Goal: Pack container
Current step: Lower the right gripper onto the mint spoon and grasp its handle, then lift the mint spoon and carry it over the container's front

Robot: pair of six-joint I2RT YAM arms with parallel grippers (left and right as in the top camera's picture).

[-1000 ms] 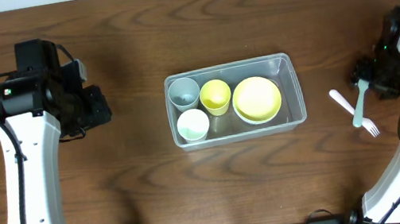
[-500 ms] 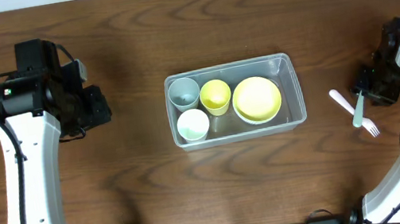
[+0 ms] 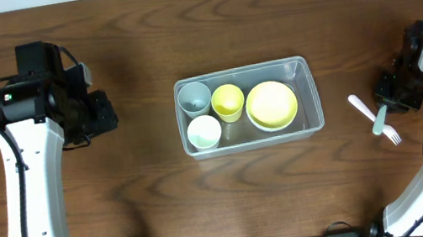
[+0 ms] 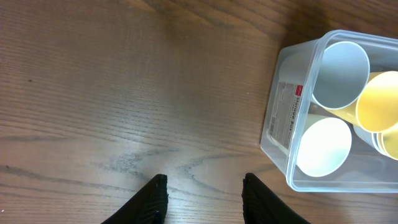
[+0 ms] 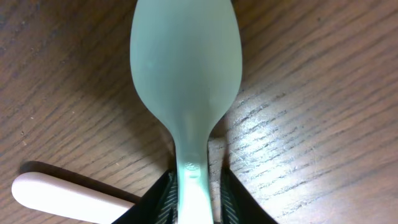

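Note:
The clear container (image 3: pixel 303 70) sits mid-table and holds a grey cup (image 3: pixel 194 98), a white cup (image 3: pixel 203 132), a yellow cup (image 3: pixel 228 101) and a yellow bowl (image 3: pixel 271 105). At the far right a pale green spoon (image 3: pixel 379 121) lies across a white fork (image 3: pixel 357 105). My right gripper (image 5: pixel 197 186) has closed in on the spoon's handle (image 5: pixel 194 186) from both sides, and the spoon's bowl (image 5: pixel 185 59) rests on the wood ahead. My left gripper (image 4: pixel 204 186) hangs open over bare wood left of the container (image 4: pixel 281 124), with nothing between its fingers.
The white fork's handle (image 5: pixel 68 196) lies just left of my right fingers, under the spoon. The left arm (image 3: pixel 27 165) stands at the table's left side. The table's far edge runs along the top of the overhead view.
My right gripper's jaws have narrowed onto the spoon handle, and the arm shifted slightly. The spoon has stayed where it was. The left arm has not moved.

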